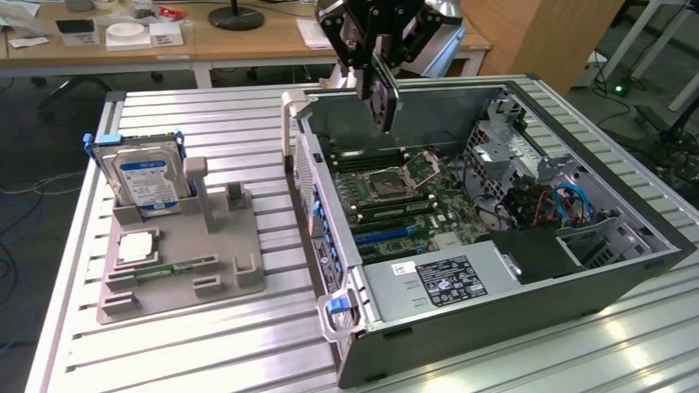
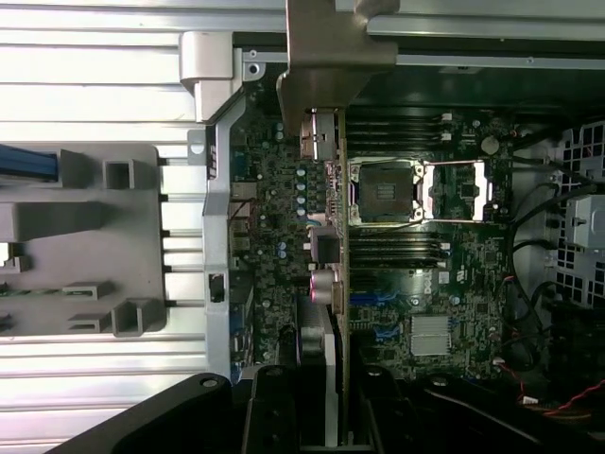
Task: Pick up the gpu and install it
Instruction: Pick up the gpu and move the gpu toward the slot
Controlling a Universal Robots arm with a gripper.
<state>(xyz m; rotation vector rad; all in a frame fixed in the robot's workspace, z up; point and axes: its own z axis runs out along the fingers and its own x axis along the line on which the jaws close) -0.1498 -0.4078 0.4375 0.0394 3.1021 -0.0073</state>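
Observation:
My gripper [image 1: 375,51] hangs above the back of the open computer case [image 1: 611,270] and is shut on the gpu [image 1: 384,97]. The card hangs on edge, its lower end just over the case's rear wall and above the motherboard [image 1: 399,201]. In the wrist view the gpu [image 2: 333,284] appears edge-on, with its pale metal bracket [image 2: 326,66] at the far end, over the motherboard [image 2: 416,255] beside the CPU socket [image 2: 383,189]. The gripper [image 2: 321,421] clamps the card between dark fingers [image 2: 269,416].
A grey parts holder [image 1: 180,246] on the slatted table at the exterior view's left carries a blue-labelled hard drive [image 1: 144,176], a CPU chip [image 1: 137,246] and a memory stick [image 1: 164,268]. Inside the case are a power supply [image 1: 443,282] and cables [image 1: 568,205]. A desk [image 1: 164,45] stands behind.

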